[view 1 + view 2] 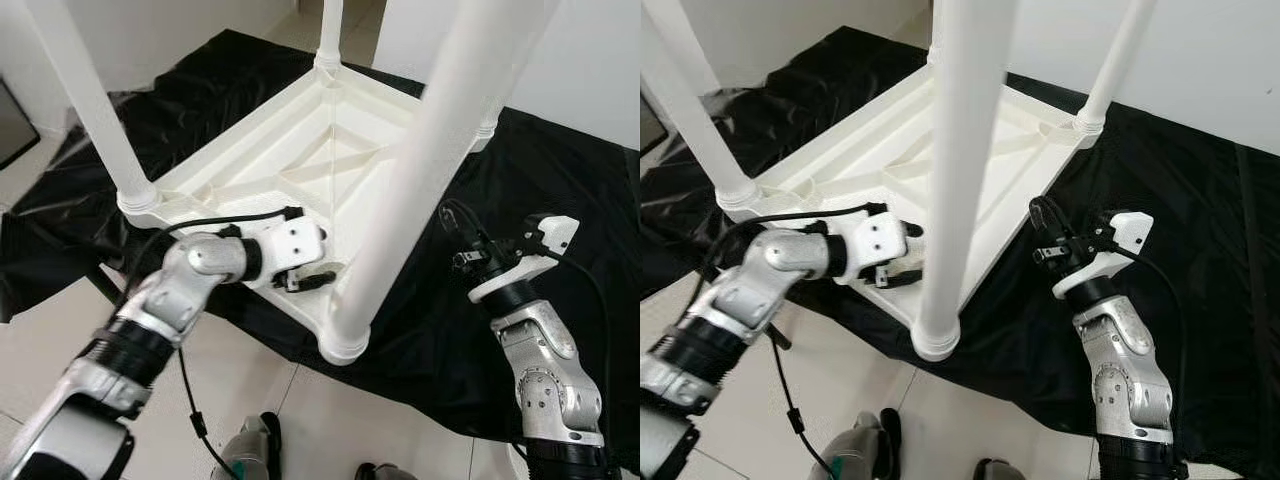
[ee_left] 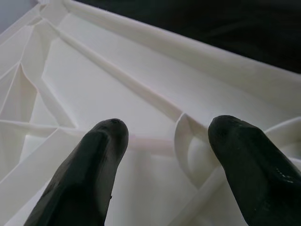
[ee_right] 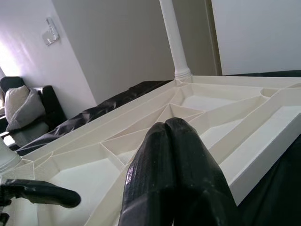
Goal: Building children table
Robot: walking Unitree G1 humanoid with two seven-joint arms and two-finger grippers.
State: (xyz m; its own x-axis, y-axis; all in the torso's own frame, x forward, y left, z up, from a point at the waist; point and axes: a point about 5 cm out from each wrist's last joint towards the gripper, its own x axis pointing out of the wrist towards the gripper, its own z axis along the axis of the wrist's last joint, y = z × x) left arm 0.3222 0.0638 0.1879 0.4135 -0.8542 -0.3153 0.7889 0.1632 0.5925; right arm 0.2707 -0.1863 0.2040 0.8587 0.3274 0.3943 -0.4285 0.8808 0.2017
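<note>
Four legs on upturned table (image 1: 300,150) | left hand (image 1: 310,280) spread | right hand (image 1: 1045,245) closed

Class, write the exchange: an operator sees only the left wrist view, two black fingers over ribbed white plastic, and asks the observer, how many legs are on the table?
Observer: Four white legs stand upright, one at each corner of the upturned table.
Operator: Which is closest to me?
Observer: The nearest leg, just beside your open left gripper.
Operator: Where is the other arm?
Observer: The right gripper, fingers shut, hangs over the black sheet right of the table, touching nothing.
</note>
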